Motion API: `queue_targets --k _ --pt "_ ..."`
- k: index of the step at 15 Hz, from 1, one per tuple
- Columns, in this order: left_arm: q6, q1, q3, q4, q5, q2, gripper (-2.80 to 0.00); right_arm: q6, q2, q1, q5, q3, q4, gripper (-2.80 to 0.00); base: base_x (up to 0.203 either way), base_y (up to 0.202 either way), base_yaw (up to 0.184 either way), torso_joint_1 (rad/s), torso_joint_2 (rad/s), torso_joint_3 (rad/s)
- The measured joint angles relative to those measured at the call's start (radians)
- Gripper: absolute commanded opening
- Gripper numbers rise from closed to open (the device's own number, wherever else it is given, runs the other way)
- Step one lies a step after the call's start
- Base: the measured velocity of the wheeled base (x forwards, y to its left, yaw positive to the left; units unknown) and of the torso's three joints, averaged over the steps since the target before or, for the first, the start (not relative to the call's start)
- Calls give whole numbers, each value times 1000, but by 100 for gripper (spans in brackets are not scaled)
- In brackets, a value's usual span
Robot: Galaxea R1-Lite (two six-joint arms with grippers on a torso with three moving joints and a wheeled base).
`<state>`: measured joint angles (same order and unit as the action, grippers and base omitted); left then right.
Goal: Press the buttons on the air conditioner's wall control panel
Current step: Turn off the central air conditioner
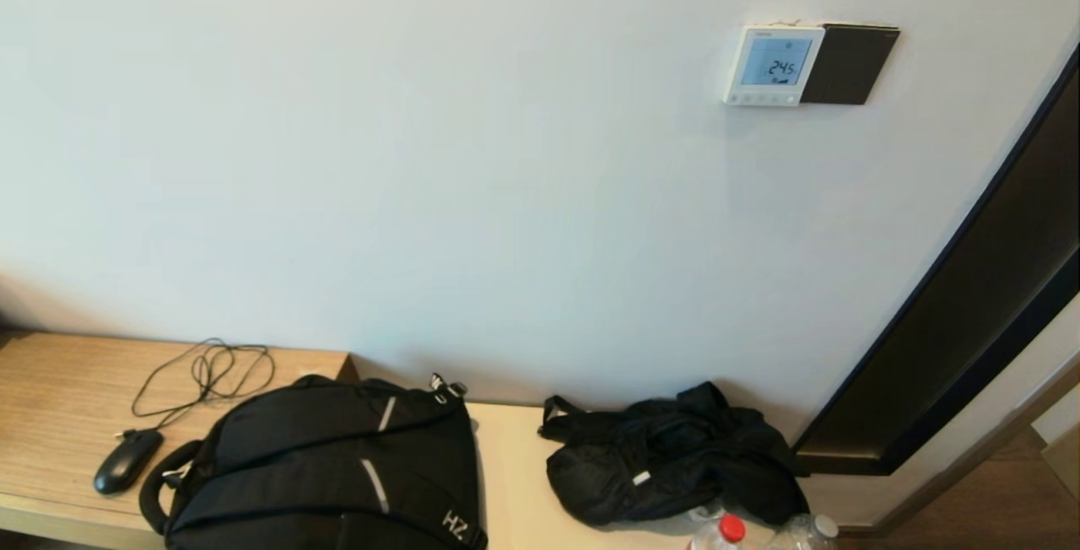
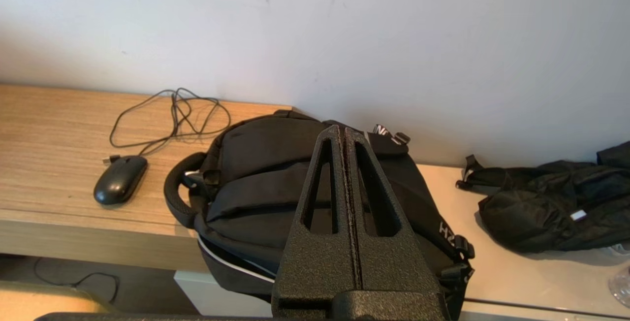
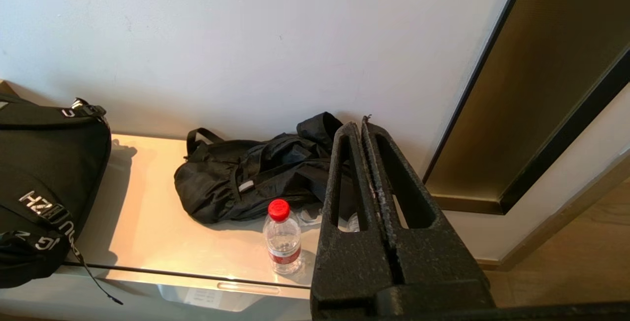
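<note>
The white wall control panel (image 1: 773, 65) hangs high on the wall at the right, its pale blue screen reading 24.5. A row of tiny pale buttons (image 1: 764, 98) runs along its bottom edge. A dark square plate (image 1: 848, 64) sits right beside it. Neither gripper shows in the head view. My left gripper (image 2: 343, 130) is shut and empty, low over the black backpack (image 2: 275, 188). My right gripper (image 3: 361, 125) is shut and empty, low over the shelf near the bottles. The panel is out of both wrist views.
A black backpack (image 1: 329, 466), a crumpled black bag (image 1: 671, 461), a mouse (image 1: 126, 461) with its cable and a red-capped bottle (image 1: 727, 531) lie on the low shelf (image 1: 51, 381). A dark door frame (image 1: 970, 297) slants at the right.
</note>
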<state>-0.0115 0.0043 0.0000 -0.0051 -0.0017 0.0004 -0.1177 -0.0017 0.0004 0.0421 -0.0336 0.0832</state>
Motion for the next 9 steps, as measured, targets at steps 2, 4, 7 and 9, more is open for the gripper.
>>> queue_targets --k 2,4,7,9 --pt "0 0 0 0 0 0 -280 0 1 0 0 -1 0 -280 0 0 0 0 0 0" --pt "0 0 0 0 0 0 -280 -1 12 0 1 -16 1 -280 0 0 0 0 0 0" --pt "0 0 0 0 0 0 -280 4 82 0 24 -95 -5 -280 0 0 0 0 0 0" --pt "0 0 0 0 0 0 -280 7 168 -7 34 -152 -58 -280 0 0 0 0 0 0"
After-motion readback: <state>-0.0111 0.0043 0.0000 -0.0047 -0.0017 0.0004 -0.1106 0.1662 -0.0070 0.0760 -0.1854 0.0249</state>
